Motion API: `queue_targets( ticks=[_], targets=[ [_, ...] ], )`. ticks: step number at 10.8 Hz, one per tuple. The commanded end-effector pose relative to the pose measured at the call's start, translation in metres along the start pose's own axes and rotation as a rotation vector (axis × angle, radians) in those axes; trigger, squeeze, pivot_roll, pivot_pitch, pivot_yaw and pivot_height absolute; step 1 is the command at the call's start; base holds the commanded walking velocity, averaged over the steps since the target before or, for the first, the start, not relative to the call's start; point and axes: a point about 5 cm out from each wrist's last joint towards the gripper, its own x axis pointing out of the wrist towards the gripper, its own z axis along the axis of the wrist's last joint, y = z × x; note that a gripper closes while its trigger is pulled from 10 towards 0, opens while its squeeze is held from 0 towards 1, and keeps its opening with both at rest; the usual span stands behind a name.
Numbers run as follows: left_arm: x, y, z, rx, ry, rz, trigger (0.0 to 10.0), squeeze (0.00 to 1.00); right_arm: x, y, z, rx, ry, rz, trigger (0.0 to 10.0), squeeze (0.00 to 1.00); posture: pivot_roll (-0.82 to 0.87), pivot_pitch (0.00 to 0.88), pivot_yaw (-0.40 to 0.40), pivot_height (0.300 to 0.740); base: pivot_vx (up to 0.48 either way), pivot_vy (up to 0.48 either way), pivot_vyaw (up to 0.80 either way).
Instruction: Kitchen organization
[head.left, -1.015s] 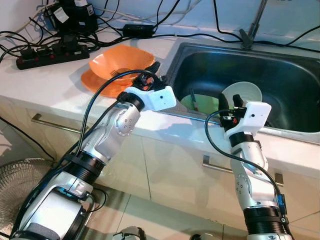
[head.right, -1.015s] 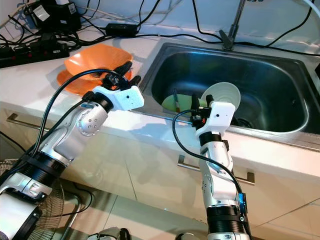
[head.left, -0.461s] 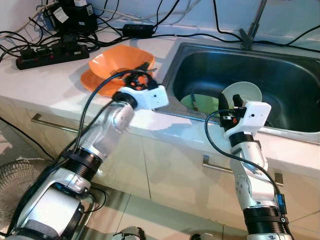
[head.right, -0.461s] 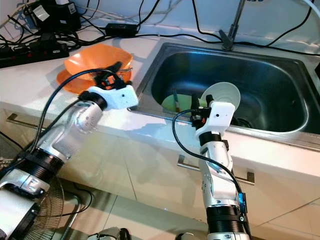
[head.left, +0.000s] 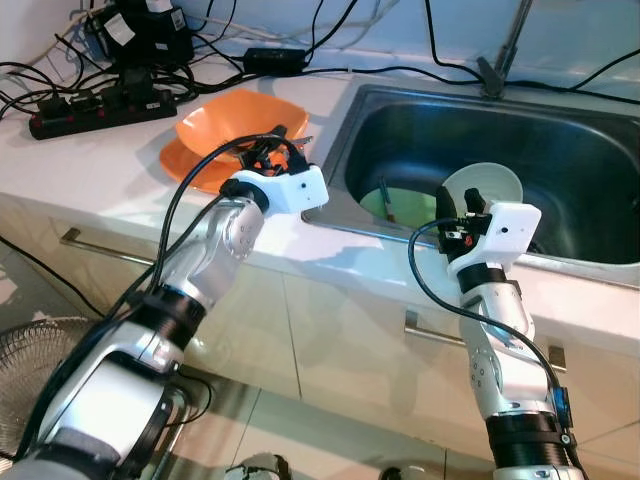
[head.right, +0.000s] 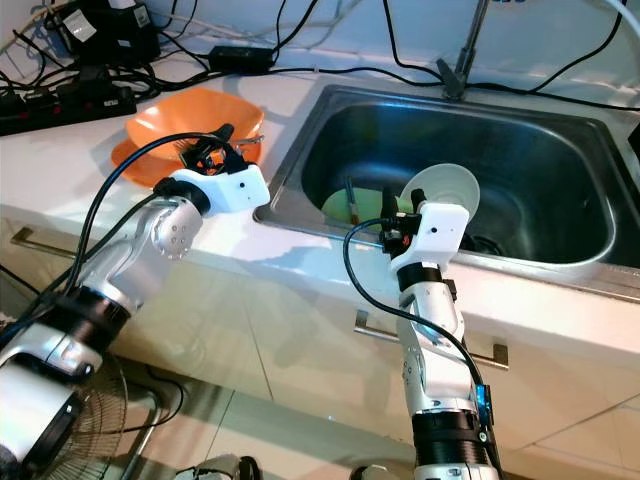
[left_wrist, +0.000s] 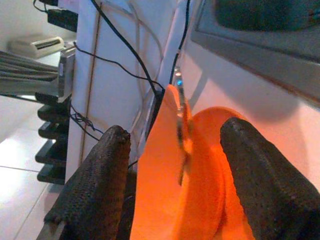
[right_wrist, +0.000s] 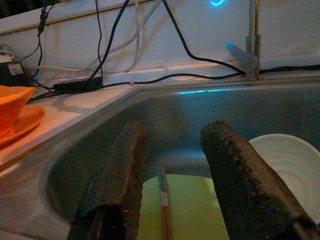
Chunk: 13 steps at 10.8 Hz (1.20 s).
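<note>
The left hand (left_wrist: 175, 175), fingers spread, faces the orange bowl (head.left: 240, 125) on its plate (head.left: 185, 160) on the bench (head.left: 90, 165). To grip well, one finger should slip inside the rim. The right hand (right_wrist: 172, 175), also spread, hovers over the sink (head.right: 540, 170).

Left arm: bent at the elbow, reaching forward and up from the near left.
Left gripper (head.left: 279, 143): at the far end of that arm, its two black fingers (left_wrist: 95, 190) spread apart, holding nothing.
Right arm: rises nearly upright on the near right.
Right gripper (right_wrist: 172, 175): pointing forward, fingers parted and holding nothing.
</note>
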Motion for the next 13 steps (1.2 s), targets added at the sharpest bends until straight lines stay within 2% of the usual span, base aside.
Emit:
queue_targets(
  ticks=[1, 2, 3, 13],
  targets=[
    [0.0035, 0.0033, 0.0006, 0.0, 0.001, 0.006, 10.0, 0.0, -0.0008, -0.0015, -0.0057, 0.01, 0.033, -0.014, 10.0, 0.0, 0.03, 0.064, 0.039, 0.74, 0.0, 0.0, 0.0],
    [0.0045, 0.0024, 0.0001, 0.002, 0.005, 0.0, 9.8, 0.0, -0.0008, -0.0016, -0.0055, 0.009, 0.032, -0.015, 10.0, 0.0, 0.02, 0.066, 0.039, 0.74, 0.0, 0.0, 0.0],
    [0.0053, 0.0021, -0.0005, -0.001, 0.009, -0.003, 0.0, 0.0, -0.001, -0.0017, -0.0054, 0.01, 0.032, -0.016, 10.0, 0.0, 0.02, 0.069, 0.039, 0.74, 0.0, 0.0, 0.0],
    [0.007, -0.0028, -0.0012, -0.002, -0.004, -0.014, 0.0, 0.0, -0.0014, -0.0026, -0.0069, 0.012, 0.041, -0.022, 10.0, 0.0, 0.03, 0.079, 0.038, 0.74, 0.0, 0.0, 0.0]
  ],
)
